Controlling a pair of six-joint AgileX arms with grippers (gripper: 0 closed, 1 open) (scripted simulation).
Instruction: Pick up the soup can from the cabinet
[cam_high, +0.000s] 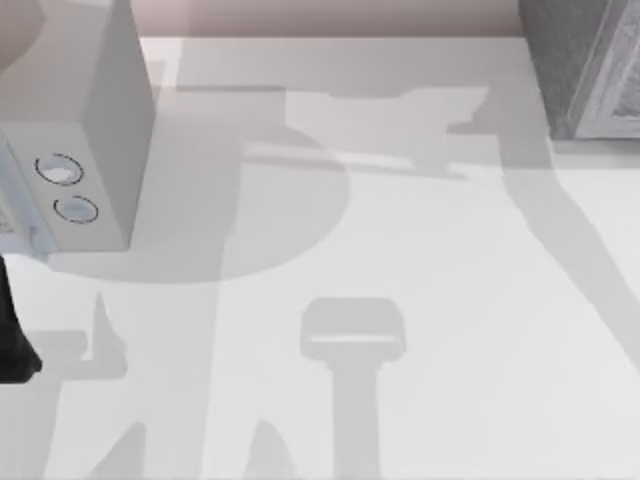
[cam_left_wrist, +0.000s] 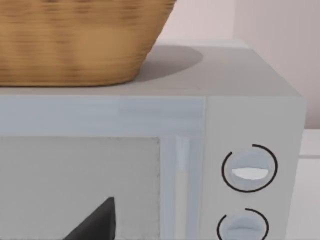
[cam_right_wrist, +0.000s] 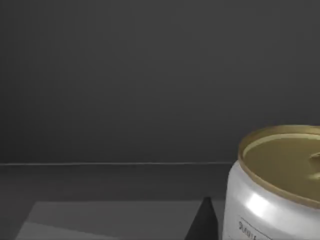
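So the soup can (cam_right_wrist: 275, 185) is sitting upright inside a dark grey enclosure, which looks like the inside of the cabinet (cam_high: 585, 65), the big speckled box at the table's far right corner in the top view. Gold lid up, white body with a bit of label print low down, so its long axis is vertical. In the right wrist view it's close and off to one side of the frame with its far edge cut off, so the right arm's camera isn't centred on it yet. A dark wedge (cam_right_wrist: 202, 222) pokes in near the can, maybe a fingertip, but honestly it's not possible to tell whether the right gripper is spread or closed. The right arm is clearly the nearer one. The left arm is parked way over at the table's left, its wrist camera staring at the pale microwave-looking box (cam_left_wrist: 250, 115) with two dials and a wicker basket (cam_left_wrist: 75, 40) on top. Left gripper's state can't be told either. Best guess: the next move needs a sideways shift to line up on the can.
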